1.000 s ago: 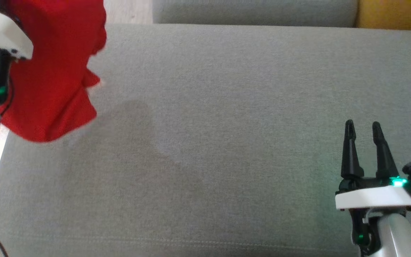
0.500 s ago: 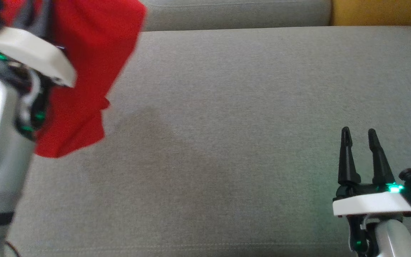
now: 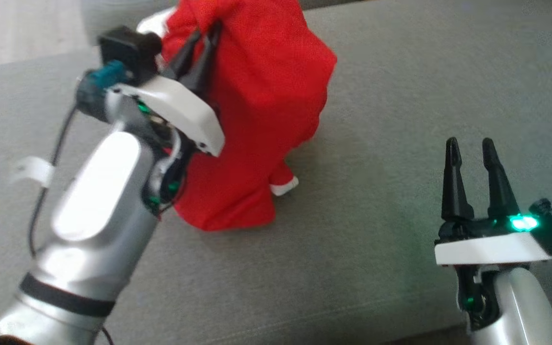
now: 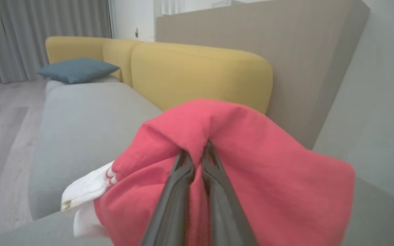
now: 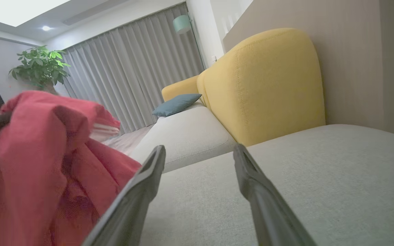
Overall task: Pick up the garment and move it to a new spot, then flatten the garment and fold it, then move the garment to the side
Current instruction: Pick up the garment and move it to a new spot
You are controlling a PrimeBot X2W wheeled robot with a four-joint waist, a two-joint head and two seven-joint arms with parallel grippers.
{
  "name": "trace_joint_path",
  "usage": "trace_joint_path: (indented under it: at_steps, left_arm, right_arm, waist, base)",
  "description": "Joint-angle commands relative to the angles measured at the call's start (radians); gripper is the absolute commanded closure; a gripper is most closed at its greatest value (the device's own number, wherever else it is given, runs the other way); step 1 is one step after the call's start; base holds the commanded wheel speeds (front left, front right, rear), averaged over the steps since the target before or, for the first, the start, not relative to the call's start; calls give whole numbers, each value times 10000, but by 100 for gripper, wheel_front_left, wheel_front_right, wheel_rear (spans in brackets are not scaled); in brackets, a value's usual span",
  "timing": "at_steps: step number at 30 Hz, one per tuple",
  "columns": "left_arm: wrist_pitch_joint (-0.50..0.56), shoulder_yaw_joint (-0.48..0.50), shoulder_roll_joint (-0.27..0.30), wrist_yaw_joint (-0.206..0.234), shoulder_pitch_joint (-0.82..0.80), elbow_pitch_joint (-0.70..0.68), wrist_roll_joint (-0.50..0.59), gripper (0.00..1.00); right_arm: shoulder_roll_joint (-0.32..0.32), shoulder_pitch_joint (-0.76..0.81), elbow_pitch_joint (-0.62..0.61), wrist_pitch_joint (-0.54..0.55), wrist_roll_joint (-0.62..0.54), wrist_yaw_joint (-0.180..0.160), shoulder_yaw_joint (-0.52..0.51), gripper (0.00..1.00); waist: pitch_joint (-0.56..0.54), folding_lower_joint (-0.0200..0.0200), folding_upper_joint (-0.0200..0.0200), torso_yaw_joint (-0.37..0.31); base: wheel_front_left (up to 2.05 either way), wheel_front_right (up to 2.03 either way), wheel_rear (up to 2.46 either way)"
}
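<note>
The garment (image 3: 261, 110) is red with white trim and hangs bunched from my left gripper (image 3: 206, 33), which is shut on its top fold above the grey cushion (image 3: 376, 86). Its lower end reaches down to the cushion surface. In the left wrist view the two dark fingers (image 4: 180, 177) pinch the red garment (image 4: 251, 164), with a white cuff (image 4: 87, 188) sticking out at the left. My right gripper (image 3: 470, 146) is open at the lower right, well apart from the cloth. In the right wrist view the garment (image 5: 39, 153) hangs left of that gripper (image 5: 199, 152).
The grey sofa seat (image 5: 286, 177) stretches under both arms. Yellow backrests (image 5: 268, 82) rise behind it, and a blue pillow (image 4: 77, 68) lies on the far seat. A wood floor (image 4: 2, 130) lies beyond the sofa's edge, with curtains and a potted plant (image 5: 39, 66) further off.
My left arm has carried the hanging garment from the far left toward the middle of the cushion. The head camera has also shifted. The right gripper stays open in about the same place.
</note>
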Motion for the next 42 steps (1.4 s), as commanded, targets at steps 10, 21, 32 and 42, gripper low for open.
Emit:
trace_joint_path:
  at_steps: [10, 21, 32, 42]
  left_arm:
    - [-1612, -46, -276, -534, -507, 2866, 260, 0]
    - [-2600, 221, -100, -596, -692, 3659, 469, 0]
    - [-2712, 552, 317, -80, 1106, 2197, 660, 0]
    - [-2717, 1347, 174, 959, 3936, 68, 691, 0]
  right_arm:
    - [-75, -608, -453, -108, 273, 77, 536, 0]
    - [-75, -357, -303, -108, 27, 77, 191, 0]
    - [-75, 99, -53, -109, -217, 77, -151, 0]
    - [-75, 480, 78, -109, -307, 77, -278, 0]
  waist:
    - [747, 0, 0, -1115]
    - [209, 0, 0, 93]
    - [-671, 0, 0, 1517]
    - [-1131, 0, 0, 2028]
  base:
    - [0, 0, 0]
    - [0, 0, 0]
    - [0, 0, 0]
    - [0, 0, 0]
